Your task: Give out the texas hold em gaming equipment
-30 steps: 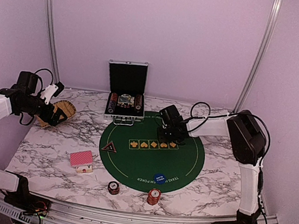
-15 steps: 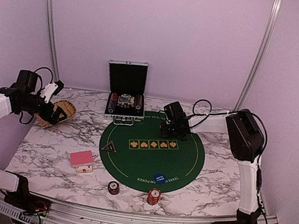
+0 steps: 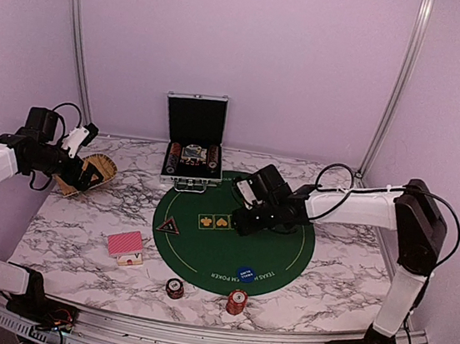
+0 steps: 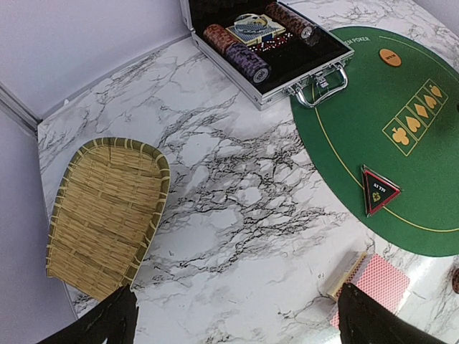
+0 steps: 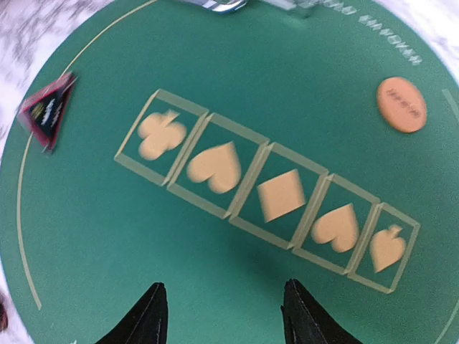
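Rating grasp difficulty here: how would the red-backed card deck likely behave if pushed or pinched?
The red-backed card deck seems a closed box with printed sides, so a sideways push would probably slide it as one piece. Lying flat on the smooth marble table, it would likely slide easily and be awkward to get fingers under.

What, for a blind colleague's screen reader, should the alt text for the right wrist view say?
The right gripper hangs open and empty over a green poker mat, just below a row of five gold suit boxes. An orange marker disc lies on the mat at upper right, and a black triangular marker sits near the mat's left edge.
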### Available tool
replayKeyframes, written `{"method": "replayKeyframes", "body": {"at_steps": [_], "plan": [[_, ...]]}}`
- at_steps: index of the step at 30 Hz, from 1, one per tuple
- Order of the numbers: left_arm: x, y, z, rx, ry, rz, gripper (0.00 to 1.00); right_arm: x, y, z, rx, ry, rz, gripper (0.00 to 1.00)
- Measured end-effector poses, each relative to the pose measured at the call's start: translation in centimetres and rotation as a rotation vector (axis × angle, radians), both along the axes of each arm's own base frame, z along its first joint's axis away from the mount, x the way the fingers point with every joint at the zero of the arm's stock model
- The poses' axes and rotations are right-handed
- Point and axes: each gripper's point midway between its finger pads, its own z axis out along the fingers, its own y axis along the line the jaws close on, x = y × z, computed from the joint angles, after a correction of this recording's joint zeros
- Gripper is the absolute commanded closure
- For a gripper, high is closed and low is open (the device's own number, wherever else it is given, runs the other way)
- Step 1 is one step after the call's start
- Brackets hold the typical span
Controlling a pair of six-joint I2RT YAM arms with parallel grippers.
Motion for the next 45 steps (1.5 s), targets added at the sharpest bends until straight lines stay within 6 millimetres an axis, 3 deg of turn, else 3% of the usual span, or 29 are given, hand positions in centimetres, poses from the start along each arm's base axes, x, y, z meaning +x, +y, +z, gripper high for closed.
{"method": "replayKeyframes", "body": {"at_steps": [4,9,21,30,45], "plan": [[0.0,0.0,0.0,0.000,0.000,0.000,0.01,-6.4,1.6,-2.5,-0.020,0.123,0.170,0.49],[0.1,0.0,0.4,-0.001,-0.006,0.000,0.01,-9.8,0.6,-4.7,-0.079,0.224,0.240,0.49],[0.1,0.0,0.5,-0.001,-0.009,0.000,0.01,-12.2,0.4,-5.1,-0.143,0.255,0.306,0.43],[0.1,0.0,0.5,-0.001,-0.008,0.001,0.01,-12.4,-1.1,-5.9,-0.215,0.250,0.288,0.43],[0.3,0.0,1.4,-0.004,-0.021,0.003,0.01,-12.9,-4.7,-5.8,-0.273,0.217,0.199,0.55]]}}
